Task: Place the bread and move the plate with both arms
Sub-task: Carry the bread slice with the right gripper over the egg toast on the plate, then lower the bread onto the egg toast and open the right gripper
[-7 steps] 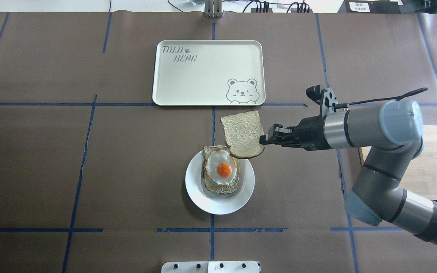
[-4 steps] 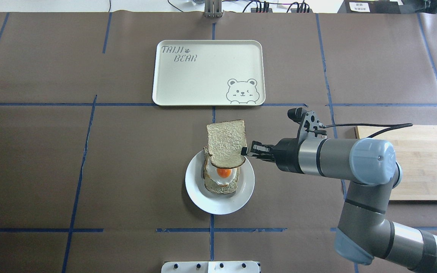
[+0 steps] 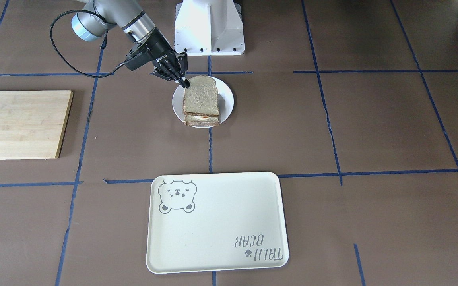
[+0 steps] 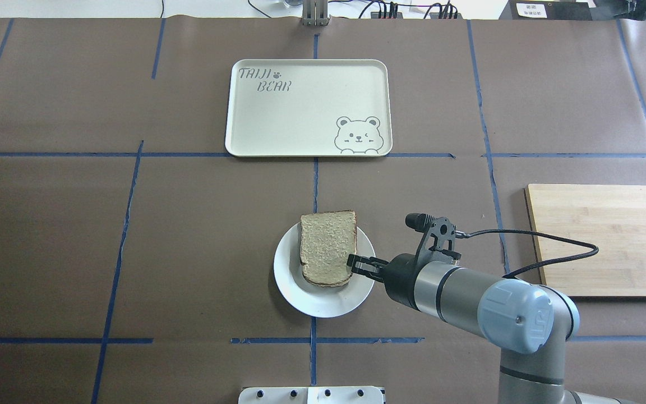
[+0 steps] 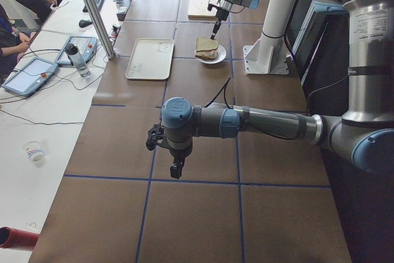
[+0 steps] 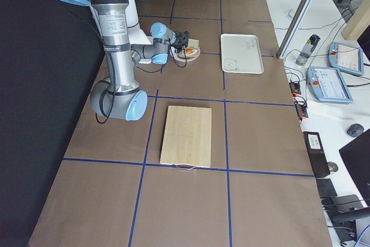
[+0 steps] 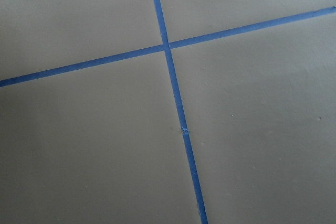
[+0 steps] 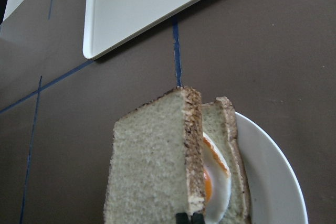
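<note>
The bread (image 4: 326, 247) lies over the egg-topped slice (image 8: 218, 166) on the white plate (image 4: 323, 306), and hides the egg from above. My right gripper (image 4: 351, 262) is shut on the bread's right edge, low over the plate. It also shows in the front view (image 3: 185, 83), at the corner of the bread (image 3: 201, 99). The right wrist view shows the bread (image 8: 152, 166) close up, with the egg just beneath it. My left gripper (image 5: 176, 169) hangs over bare table far from the plate; I cannot tell whether it is open or shut.
The cream bear tray (image 4: 306, 106) lies beyond the plate. A wooden board (image 4: 603, 241) lies to the right of the plate. The white pedestal (image 3: 209, 28) stands at the robot's side of the table. Blue tape lines cross the brown table cover.
My right gripper has carried the bread towards the robot and down. The bread hung above and beyond the egg slice and now covers it on the plate.
</note>
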Motion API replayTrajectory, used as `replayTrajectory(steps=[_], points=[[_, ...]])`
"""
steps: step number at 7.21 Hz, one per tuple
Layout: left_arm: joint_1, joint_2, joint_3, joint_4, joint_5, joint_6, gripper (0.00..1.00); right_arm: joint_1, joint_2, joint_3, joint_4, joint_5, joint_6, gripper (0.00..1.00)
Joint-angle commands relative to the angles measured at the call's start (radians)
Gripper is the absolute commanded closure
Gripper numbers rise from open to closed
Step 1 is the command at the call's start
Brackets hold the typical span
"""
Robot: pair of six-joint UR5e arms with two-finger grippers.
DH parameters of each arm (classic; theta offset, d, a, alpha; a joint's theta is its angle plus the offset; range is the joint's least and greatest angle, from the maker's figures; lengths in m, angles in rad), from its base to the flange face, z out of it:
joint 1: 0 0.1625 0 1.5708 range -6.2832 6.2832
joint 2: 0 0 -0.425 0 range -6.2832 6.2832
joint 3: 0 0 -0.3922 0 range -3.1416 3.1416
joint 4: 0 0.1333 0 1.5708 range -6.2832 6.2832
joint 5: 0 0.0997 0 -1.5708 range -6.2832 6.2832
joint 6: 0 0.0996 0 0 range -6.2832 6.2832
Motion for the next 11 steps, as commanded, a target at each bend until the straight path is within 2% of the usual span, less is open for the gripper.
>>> replayTrajectory(steps=[1, 2, 5, 7, 9, 11], points=[[0.0, 0.0, 0.0, 0.0, 0.0, 0.0, 0.0, -0.011, -0.026, 0.0, 0.001, -0.013, 0.002, 1.0], [0.0, 0.0, -0.001, 0.0, 0.0, 0.0, 0.0, -0.015, 0.006, -0.005, 0.001, -0.025, 0.004, 1.0], [0.0, 0.0, -0.001, -0.003, -0.002, 0.0, 0.0, -0.022, 0.012, -0.029, 0.001, -0.046, 0.004, 1.0], [0.0, -0.002, -0.001, -0.005, -0.016, 0.0, 0.0, -0.046, 0.023, -0.06, 0.001, -0.1, 0.004, 1.0], [0.0, -0.002, -0.001, -0.005, -0.016, 0.0, 0.0, -0.052, 0.026, -0.061, -0.006, -0.117, 0.004, 1.0], [0.0, 0.0, -0.001, -0.005, -0.016, 0.0, 0.0, -0.054, 0.034, -0.065, -0.008, -0.126, 0.005, 0.97]])
